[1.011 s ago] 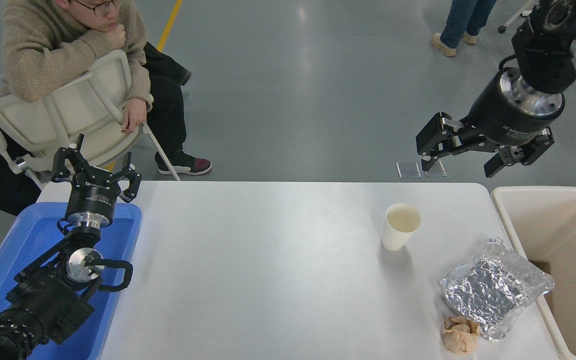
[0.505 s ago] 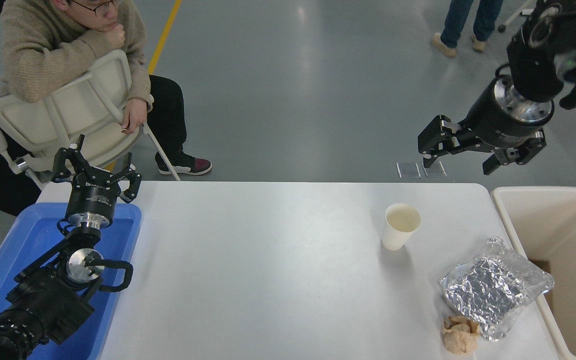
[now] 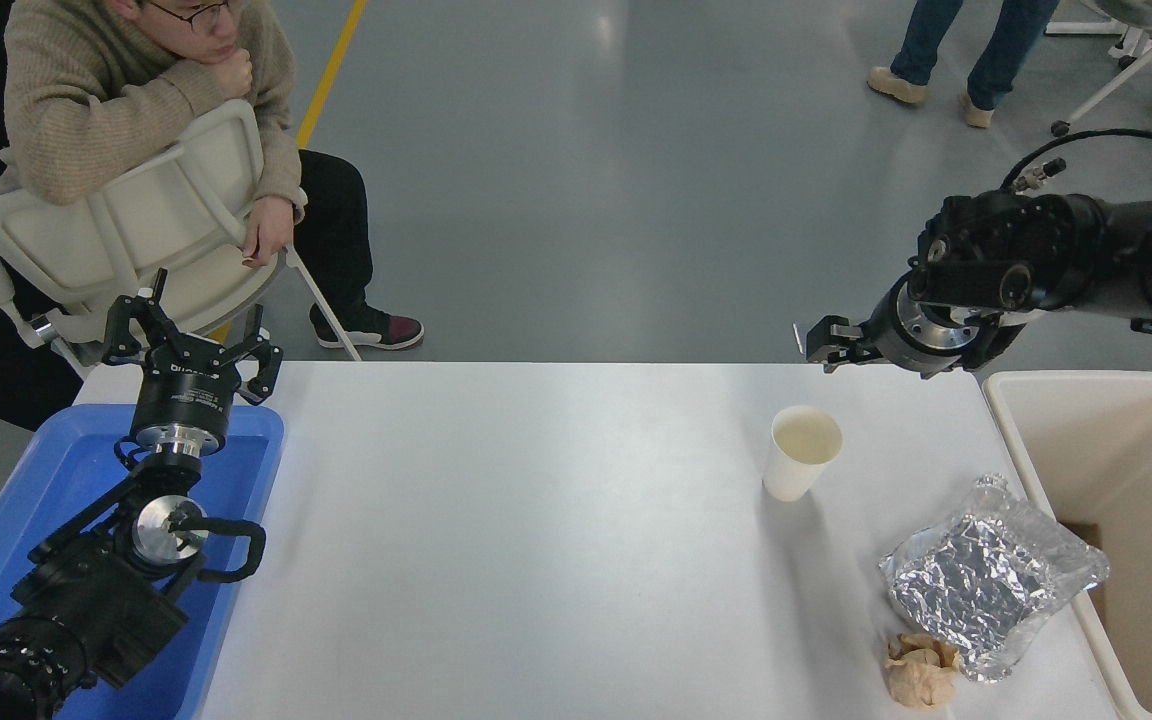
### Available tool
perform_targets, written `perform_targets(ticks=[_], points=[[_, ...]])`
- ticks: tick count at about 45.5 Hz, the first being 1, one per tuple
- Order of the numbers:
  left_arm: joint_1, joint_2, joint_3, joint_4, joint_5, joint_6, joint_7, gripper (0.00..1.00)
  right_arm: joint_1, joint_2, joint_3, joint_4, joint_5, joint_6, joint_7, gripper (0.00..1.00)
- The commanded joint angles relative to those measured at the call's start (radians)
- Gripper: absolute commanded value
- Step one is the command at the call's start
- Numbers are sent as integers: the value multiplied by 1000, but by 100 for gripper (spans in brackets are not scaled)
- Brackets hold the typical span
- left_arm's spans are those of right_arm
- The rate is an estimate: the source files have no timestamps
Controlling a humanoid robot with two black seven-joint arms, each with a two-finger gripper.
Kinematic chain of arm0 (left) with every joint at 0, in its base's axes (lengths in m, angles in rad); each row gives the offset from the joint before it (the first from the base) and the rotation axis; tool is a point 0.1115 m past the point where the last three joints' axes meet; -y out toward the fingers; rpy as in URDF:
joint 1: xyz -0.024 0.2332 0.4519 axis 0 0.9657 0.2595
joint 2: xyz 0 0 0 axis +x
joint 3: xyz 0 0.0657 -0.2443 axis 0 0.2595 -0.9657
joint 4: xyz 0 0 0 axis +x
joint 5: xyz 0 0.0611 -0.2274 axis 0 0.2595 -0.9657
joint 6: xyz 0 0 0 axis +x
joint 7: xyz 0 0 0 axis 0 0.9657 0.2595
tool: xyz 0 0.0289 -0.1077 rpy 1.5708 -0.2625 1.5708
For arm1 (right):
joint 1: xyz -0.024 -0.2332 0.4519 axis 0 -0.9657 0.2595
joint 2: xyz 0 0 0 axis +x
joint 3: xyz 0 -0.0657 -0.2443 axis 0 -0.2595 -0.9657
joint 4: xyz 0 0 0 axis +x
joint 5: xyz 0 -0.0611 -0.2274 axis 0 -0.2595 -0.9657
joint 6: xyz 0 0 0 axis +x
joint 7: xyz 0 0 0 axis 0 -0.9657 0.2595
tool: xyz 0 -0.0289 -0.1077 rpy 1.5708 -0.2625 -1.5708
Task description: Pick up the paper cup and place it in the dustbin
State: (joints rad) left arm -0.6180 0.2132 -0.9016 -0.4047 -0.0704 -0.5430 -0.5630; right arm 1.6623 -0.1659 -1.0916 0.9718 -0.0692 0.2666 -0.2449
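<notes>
The white paper cup [image 3: 801, 455] stands upright on the white table [image 3: 536, 540], right of the middle. The cream dustbin [image 3: 1086, 381] stands off the table's right edge. My right arm comes in from the right edge, and its gripper [image 3: 826, 346] points mostly down above the table's far edge, behind the cup and a little to its right, apart from it. It is seen edge-on and nothing shows in it. My left gripper [image 3: 191, 340] is parked, open and empty, over the blue tray at the lower left.
A crinkled silver foil bag [image 3: 991, 575] and a crumpled tan paper ball [image 3: 921, 668] lie near the table's front right, beside the dustbin. A blue tray [image 3: 66, 460] sits at the left. A person [image 3: 136, 120] sits on a chair at the far left; another's legs [image 3: 966, 50] show at the top right.
My right arm has dropped from high at the upper right and turned, so its gripper now points mostly down, well above the table's far edge, nearer the cup. The cup and left arm have not moved.
</notes>
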Motion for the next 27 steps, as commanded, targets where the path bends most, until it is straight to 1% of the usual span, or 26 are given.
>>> perform_targets(ticks=[1, 6, 18, 27], points=[[0, 0, 0, 0, 0, 0, 0, 99, -156, 29, 7, -82, 5, -95, 1, 97], [0, 0, 0, 0, 1, 0, 0, 99, -186, 34, 22, -87, 11, -98, 1, 93], [0, 0, 0, 0, 0, 0, 0, 99, -245, 46, 96, -134, 12, -99, 1, 93], [0, 0, 0, 0, 0, 0, 0, 99, -282, 59, 113, -176, 11, -101, 1, 90]])
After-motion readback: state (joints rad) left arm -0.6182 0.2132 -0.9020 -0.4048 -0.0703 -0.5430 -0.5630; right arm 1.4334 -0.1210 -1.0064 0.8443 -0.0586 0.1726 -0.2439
